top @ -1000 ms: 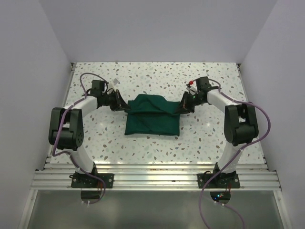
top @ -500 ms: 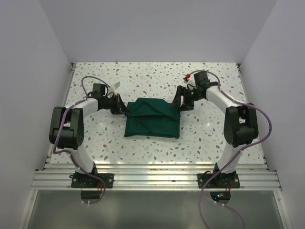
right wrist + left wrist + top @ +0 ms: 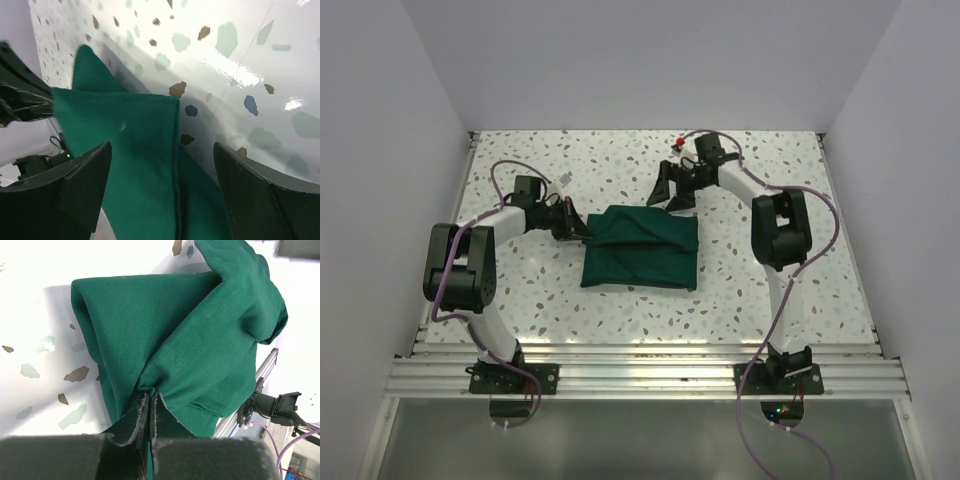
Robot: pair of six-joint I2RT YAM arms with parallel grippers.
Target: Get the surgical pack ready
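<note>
Green drape folded on speckled table, left gripper clamped on its left edge, right gripper jaws spread apart at its far edge.

We note white tubular links and black joint housings on the left arm and right arm. A purple cable runs along each to a black base plate. The right gripper has broad matte-black fingers, with a small red part at its wrist.

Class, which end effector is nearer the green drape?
Left. The left end effector is shut on the drape at its left edge; the right end effector hangs open just beyond its far edge.
</note>
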